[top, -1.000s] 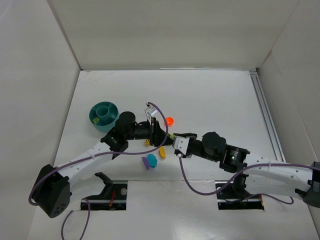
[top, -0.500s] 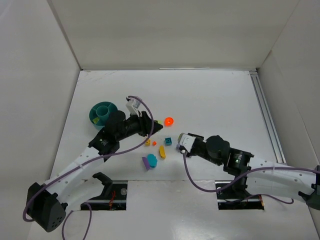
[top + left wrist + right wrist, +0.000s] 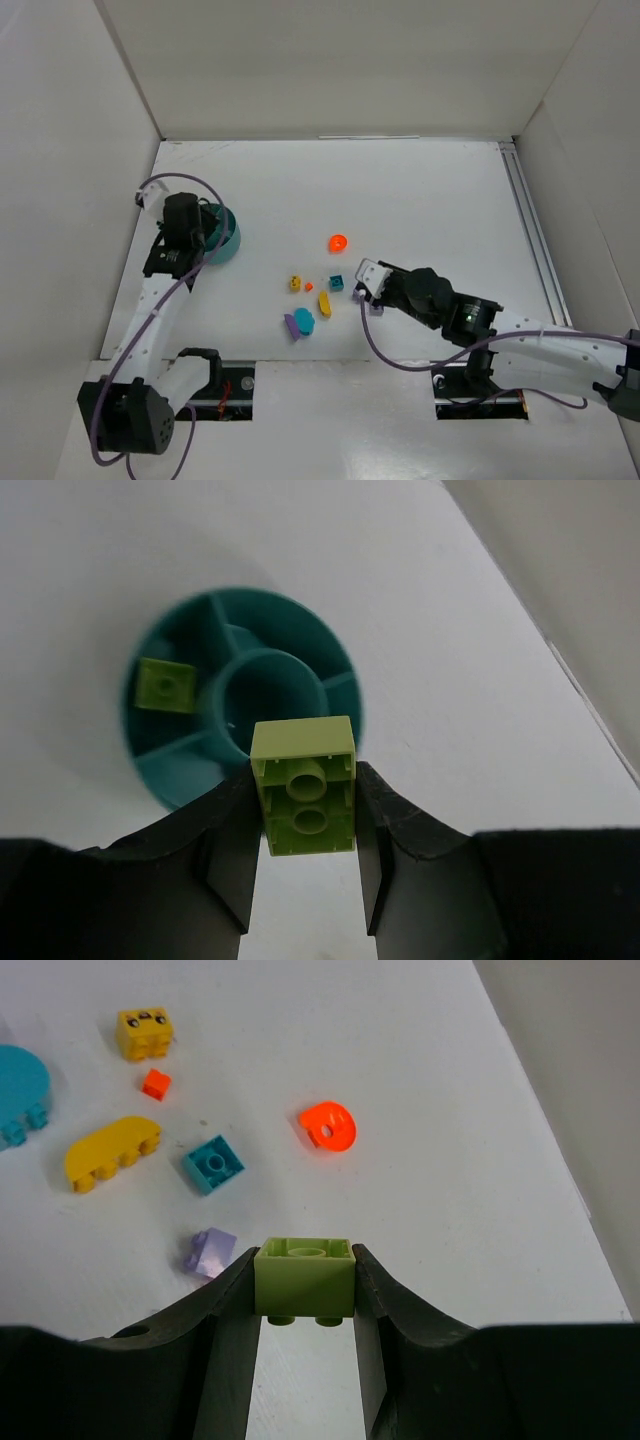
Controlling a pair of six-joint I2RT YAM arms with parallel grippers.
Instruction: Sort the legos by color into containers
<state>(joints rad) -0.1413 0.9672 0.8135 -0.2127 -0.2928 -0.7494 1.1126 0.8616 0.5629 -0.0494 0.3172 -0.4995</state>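
Note:
My left gripper [image 3: 303, 780] is shut on a lime green lego [image 3: 303, 798] and hangs well above the teal dish [image 3: 180, 770], near its central cup. A second lime piece [image 3: 165, 684] lies in a left wedge of the dish. From above, the left gripper [image 3: 205, 232] covers part of the dish [image 3: 230, 243]. My right gripper [image 3: 304, 1295] is shut on another lime lego [image 3: 304, 1278], above the table beside a lilac piece [image 3: 208, 1253]. Loose legos lie mid-table: an orange round one [image 3: 338, 242], a teal block [image 3: 337, 284] and a yellow curved piece [image 3: 324, 305].
More loose pieces lie left of the right gripper [image 3: 365, 287]: a small yellow block [image 3: 295, 283], a tiny orange bit [image 3: 308, 287], a purple piece [image 3: 291, 326] and a flat teal one [image 3: 304, 320]. White walls enclose the table; a rail [image 3: 528, 230] runs along the right side.
The left arm has swung left from the loose pieces to over the dish, carrying its lime lego. The right gripper has drawn back slightly with its own lime lego.

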